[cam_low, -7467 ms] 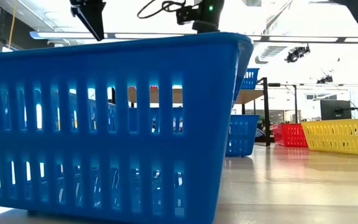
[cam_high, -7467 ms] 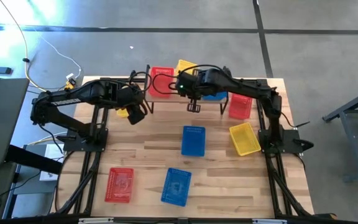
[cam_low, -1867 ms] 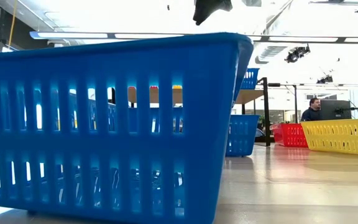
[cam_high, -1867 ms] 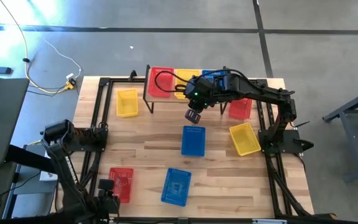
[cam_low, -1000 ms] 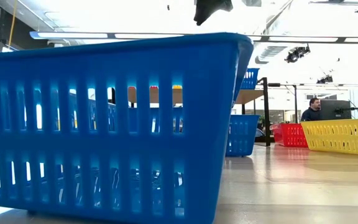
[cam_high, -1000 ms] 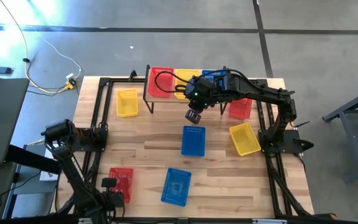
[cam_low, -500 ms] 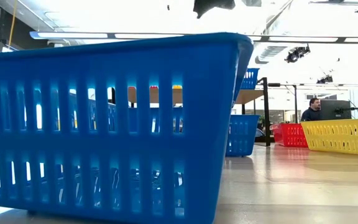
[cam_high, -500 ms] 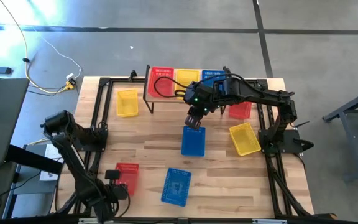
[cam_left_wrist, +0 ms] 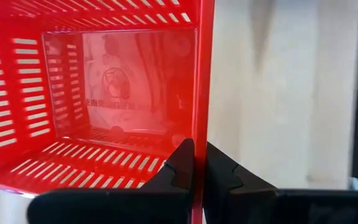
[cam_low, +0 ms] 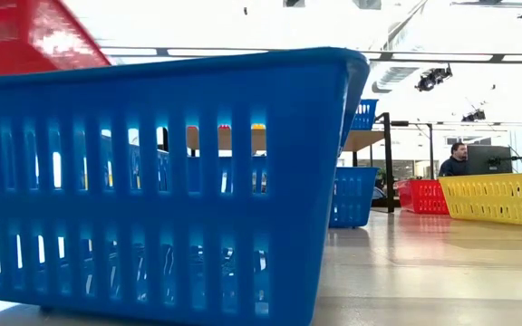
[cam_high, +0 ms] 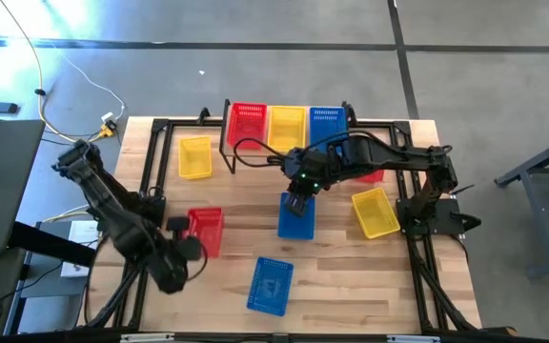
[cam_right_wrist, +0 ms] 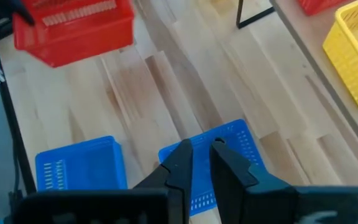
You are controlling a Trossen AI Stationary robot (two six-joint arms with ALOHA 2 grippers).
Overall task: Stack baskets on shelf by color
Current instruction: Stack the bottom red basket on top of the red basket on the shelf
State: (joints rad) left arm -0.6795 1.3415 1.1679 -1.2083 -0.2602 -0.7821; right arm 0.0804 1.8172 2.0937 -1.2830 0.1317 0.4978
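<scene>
My left gripper [cam_high: 185, 232] is shut on a red basket [cam_high: 206, 232] that hangs above the table's left half and shows high up in the low view [cam_low: 25, 36]. My right gripper [cam_high: 296, 203] is high over the middle blue basket [cam_high: 296, 219]. Its fingers [cam_right_wrist: 183, 158] stand slightly open above the basket and do not touch it. On the shelf [cam_high: 225, 143] at the far edge rest a red basket [cam_high: 247, 124], a yellow basket [cam_high: 287, 126] and a blue basket [cam_high: 327, 122]. My left gripper grips one wall of the red basket at its rim [cam_left_wrist: 202, 134]. One finger [cam_left_wrist: 184, 163] is inside the basket and the other [cam_left_wrist: 221, 169] is outside. The basket is lifted clear of the table and tilted, its open side turned toward the gripper.
Loose on the table lie a yellow basket [cam_high: 194, 157] at the far left, a yellow one [cam_high: 375, 211] and a red one [cam_high: 374, 173] at the right, and a blue one [cam_high: 271, 284] near the front. That blue one fills the low view [cam_low: 152, 181]. A person sits far behind.
My left gripper has come down and gone toward the near edge, and now carries the red basket up off the near left of the table. My right gripper has risen and gone toward the near edge, over the middle blue basket.
</scene>
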